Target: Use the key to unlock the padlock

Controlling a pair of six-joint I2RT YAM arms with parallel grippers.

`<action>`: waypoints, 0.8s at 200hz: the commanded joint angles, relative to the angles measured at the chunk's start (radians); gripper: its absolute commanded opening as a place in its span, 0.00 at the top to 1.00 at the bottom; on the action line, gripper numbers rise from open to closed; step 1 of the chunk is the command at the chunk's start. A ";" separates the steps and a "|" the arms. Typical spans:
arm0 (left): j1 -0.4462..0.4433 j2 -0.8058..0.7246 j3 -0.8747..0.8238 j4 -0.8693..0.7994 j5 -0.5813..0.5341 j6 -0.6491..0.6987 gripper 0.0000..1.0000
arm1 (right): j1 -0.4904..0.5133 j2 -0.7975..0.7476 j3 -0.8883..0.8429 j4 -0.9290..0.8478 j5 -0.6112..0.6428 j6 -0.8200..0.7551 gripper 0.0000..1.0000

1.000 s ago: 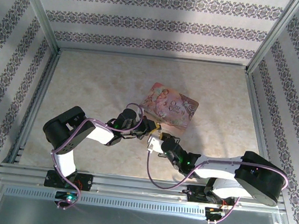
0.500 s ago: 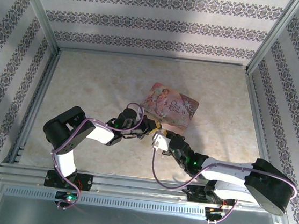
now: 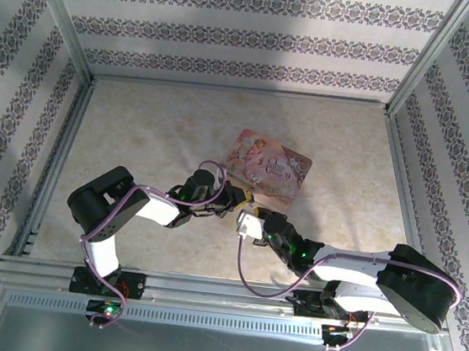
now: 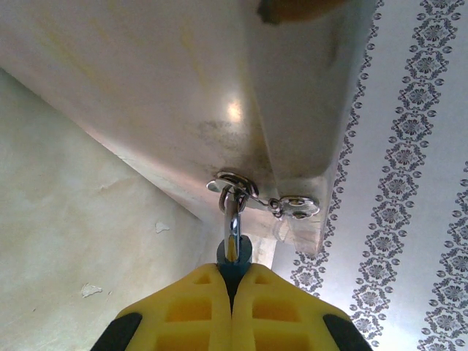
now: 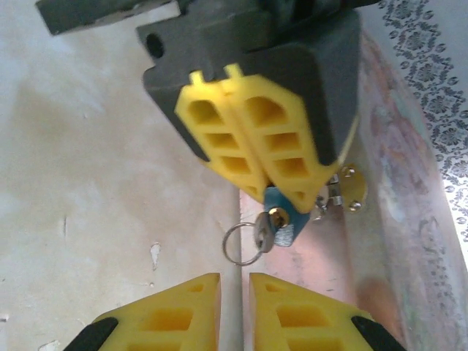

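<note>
Marbled tabletop (image 3: 153, 149); left jaws clamp padlock (image 5: 289, 223), shackle (image 4: 232, 219) toward tin hasp (image 4: 296, 206); right jaws apart.

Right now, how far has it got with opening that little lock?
Done: the key sits in the keyhole of the padlock, ring hanging free. In hand: the left gripper clamps the padlock's blue body; the right gripper hovers just short of the key, fingers slightly apart, holding nothing. Left: grip the key, turn it, and free the shackle, which is threaded through the hasp of the pink tin.
</note>
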 commanded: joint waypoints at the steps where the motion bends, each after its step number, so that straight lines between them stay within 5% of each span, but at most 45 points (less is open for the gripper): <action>1: -0.019 -0.025 0.034 0.041 0.000 0.007 1.00 | -0.010 0.014 0.032 0.032 -0.008 -0.015 0.81; 160: -0.019 -0.025 0.033 0.052 0.003 0.002 1.00 | -0.032 0.042 0.068 0.055 -0.035 -0.023 0.76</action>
